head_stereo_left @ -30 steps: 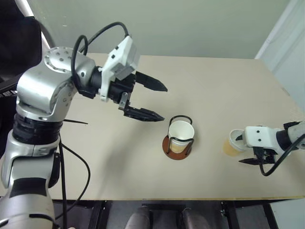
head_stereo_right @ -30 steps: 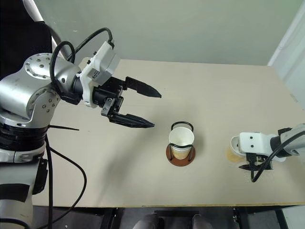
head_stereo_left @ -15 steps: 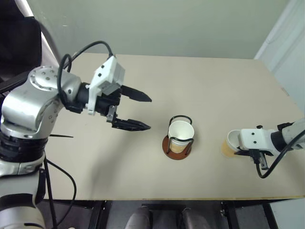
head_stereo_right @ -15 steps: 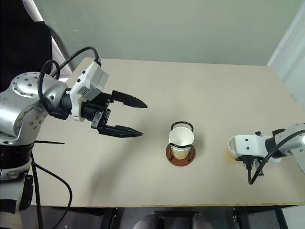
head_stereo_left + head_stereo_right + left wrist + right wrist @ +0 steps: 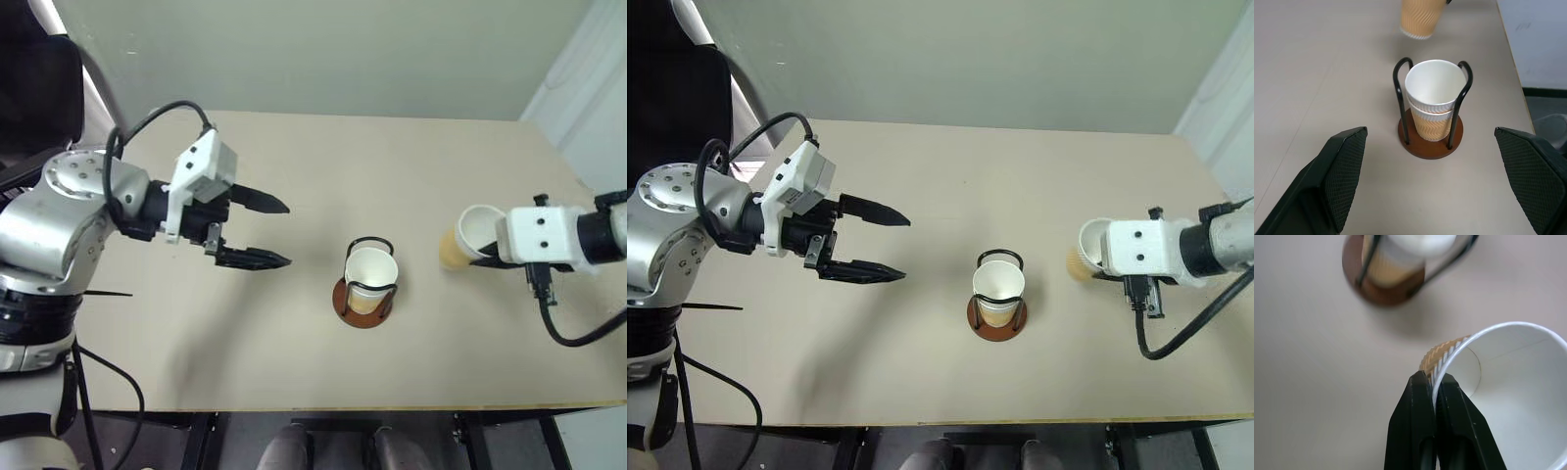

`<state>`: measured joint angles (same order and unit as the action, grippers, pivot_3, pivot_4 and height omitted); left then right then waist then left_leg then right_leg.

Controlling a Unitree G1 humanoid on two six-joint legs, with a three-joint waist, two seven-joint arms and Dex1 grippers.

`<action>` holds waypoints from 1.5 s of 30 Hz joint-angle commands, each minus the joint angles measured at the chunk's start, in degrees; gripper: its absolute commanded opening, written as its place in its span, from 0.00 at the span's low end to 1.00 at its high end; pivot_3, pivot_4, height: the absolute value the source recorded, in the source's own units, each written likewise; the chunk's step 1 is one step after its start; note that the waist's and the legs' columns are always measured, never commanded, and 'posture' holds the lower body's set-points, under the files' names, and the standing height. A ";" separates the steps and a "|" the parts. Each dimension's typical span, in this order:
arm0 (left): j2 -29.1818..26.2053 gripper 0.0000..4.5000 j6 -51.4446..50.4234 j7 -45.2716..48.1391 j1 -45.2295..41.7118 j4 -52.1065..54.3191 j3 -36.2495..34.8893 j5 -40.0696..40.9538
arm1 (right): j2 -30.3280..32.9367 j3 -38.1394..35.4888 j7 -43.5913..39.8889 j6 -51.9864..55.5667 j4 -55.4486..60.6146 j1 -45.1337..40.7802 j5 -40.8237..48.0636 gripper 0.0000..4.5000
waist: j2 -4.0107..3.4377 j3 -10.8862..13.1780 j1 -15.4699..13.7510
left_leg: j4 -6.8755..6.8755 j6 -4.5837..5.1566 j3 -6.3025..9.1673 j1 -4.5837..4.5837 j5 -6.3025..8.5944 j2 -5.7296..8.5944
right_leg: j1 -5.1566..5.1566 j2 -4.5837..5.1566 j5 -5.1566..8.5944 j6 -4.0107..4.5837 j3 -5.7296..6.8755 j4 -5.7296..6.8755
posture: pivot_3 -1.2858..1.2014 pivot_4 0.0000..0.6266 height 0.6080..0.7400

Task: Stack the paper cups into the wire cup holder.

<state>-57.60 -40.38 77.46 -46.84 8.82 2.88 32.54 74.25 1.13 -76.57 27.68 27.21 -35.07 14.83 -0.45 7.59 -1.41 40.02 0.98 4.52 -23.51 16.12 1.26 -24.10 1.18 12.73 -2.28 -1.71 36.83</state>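
Right gripper (image 5: 1435, 382) fingers pinched on the rim of a tilted paper cup (image 5: 1508, 401), mouth toward the wrist camera, head views: cup (image 5: 460, 240) lifted at 3 o'clock of the wire holder (image 5: 367, 284), stacked cups (image 5: 372, 279) upright inside, left gripper (image 5: 269, 233) fingers spread wide at 9 o'clock, no writing readable.

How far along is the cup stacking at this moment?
Done: two nested paper cups sit in the wire cup holder. In hand: the right gripper pinches the third cup by its rim, lifted clear of the table. Left: drop it into the stack.
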 commanded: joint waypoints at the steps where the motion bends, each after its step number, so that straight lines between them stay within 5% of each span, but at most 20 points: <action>1: -0.60 1.00 2.00 0.56 -0.13 -1.27 -1.31 -1.09 | -0.28 -0.51 -1.06 2.46 4.35 -6.98 3.83 0.01 | -0.02 0.01 0.02 | -0.01 0.00 0.00 0.00 0.00 0.00 | -0.01 0.00 0.00 0.00 -0.01 0.00 | 0.52 0.24 1.00; 23: 0.78 1.00 5.84 2.19 1.53 0.23 -0.24 -2.64 | -9.38 12.24 -3.63 4.36 6.85 -18.72 1.59 0.01 | -0.02 0.01 0.08 | -0.03 0.00 0.05 -0.01 0.00 0.00 | -0.03 0.00 0.03 0.06 0.02 -0.03 | 0.52 0.24 1.00; 45: 1.84 1.00 4.83 1.38 1.47 1.27 -0.44 -2.63 | -12.75 16.06 -5.18 0.52 5.20 -15.64 -3.36 0.01 | -0.02 0.01 0.09 | -0.04 0.00 0.05 -0.01 0.00 0.00 | -0.03 0.00 0.04 0.07 0.02 -0.02 | 0.52 0.24 1.00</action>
<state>-55.50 -35.46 79.31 -44.87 8.39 3.36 29.69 61.47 17.49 -81.61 28.56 31.59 -50.52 12.05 -0.47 7.60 -1.33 39.98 0.98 4.56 -23.52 16.12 1.26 -24.13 1.17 12.77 -2.21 -1.69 36.81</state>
